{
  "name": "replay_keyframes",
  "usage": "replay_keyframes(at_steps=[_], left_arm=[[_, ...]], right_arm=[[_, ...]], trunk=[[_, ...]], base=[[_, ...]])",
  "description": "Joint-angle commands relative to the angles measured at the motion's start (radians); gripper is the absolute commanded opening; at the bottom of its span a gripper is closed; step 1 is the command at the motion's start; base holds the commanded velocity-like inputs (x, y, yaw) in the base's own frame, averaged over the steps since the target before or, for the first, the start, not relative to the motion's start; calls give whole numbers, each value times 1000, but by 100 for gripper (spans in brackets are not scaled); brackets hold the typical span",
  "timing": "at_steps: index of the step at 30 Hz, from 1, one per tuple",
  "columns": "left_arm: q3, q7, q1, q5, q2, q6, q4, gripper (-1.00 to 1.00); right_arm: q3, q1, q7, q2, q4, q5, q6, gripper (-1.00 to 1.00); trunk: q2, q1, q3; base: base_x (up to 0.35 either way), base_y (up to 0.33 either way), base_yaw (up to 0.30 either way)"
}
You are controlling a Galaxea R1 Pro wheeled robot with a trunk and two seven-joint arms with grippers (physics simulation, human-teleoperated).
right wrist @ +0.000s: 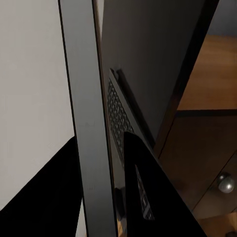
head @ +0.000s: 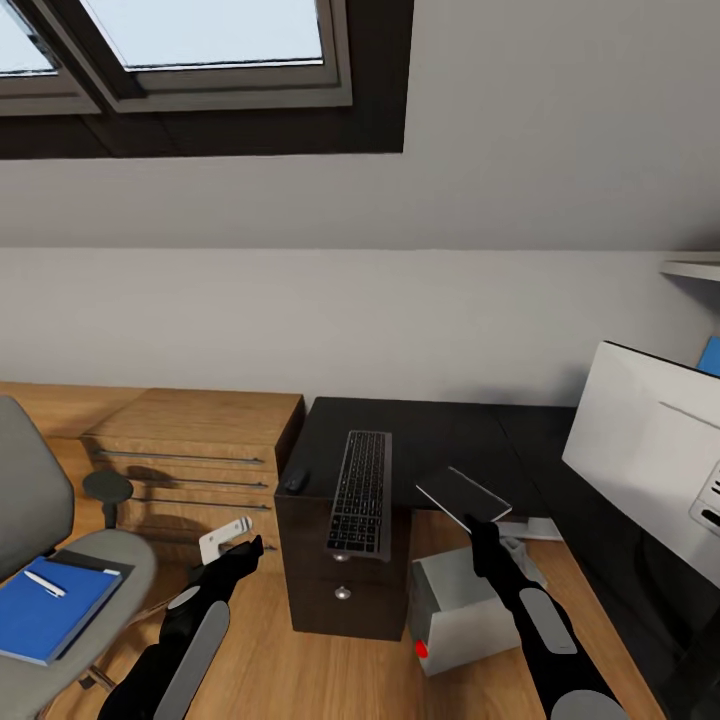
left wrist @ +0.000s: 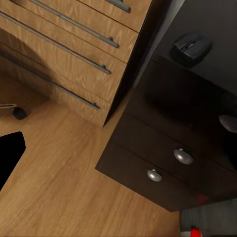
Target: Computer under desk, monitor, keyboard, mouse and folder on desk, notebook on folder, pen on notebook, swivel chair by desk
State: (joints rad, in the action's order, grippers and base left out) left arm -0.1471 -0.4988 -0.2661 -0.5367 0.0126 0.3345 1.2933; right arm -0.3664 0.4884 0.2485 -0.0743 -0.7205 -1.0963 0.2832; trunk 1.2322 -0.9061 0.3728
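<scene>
My right gripper (head: 483, 527) is shut on the notebook (head: 463, 497), a thin flat rectangle held tilted over the desk's (head: 450, 430) front edge; in the right wrist view the notebook (right wrist: 84, 98) stands edge-on between the fingers (right wrist: 158, 197). The keyboard (head: 359, 492) lies on the desk with the mouse (head: 294, 480) to its left. The monitor (head: 650, 450) stands at the right, white back toward me. Under the desk stands the computer (head: 460, 605). The blue folder (head: 50, 608) with the pen (head: 45, 583) on it lies on the swivel chair (head: 40, 500). My left gripper (head: 250, 547) hangs open beside the drawer unit.
A light wooden dresser (head: 190, 450) with bar handles stands left of the desk, with a gap between it and the dark drawer unit (head: 345, 585). The left wrist view looks down at the unit's silver knobs (left wrist: 182, 156), the mouse (left wrist: 192, 47) and wooden floor (left wrist: 64, 187). A sloped wall rises behind.
</scene>
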Motion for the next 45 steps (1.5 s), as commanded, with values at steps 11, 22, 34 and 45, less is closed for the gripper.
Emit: replay_keyframes(at_steps=[11,22,34,45], left_arm=[[-2,-9,-1,-8,4,2,2,100],[-17,-10,-1,-6,-8,3,-16,100],[-20,-9,-1,-6,-15,2,-17,100],[-20,-9,-1,-6,-16,1,-17,100]], right_arm=[[-6,1,4,-2,-2,-8,14,-100],[1,1,9,-1,-9,-24,40,-100],[-6,1,9,-1,-7,-6,48,-100],[-6,1,11,0,-8,-6,50,-100]], trunk=[[1,0,1],[1,0,1],[1,0,1],[1,0,1]], base=[[0,0,0],[2,1,0],[189,74,0],[269,18,0]])
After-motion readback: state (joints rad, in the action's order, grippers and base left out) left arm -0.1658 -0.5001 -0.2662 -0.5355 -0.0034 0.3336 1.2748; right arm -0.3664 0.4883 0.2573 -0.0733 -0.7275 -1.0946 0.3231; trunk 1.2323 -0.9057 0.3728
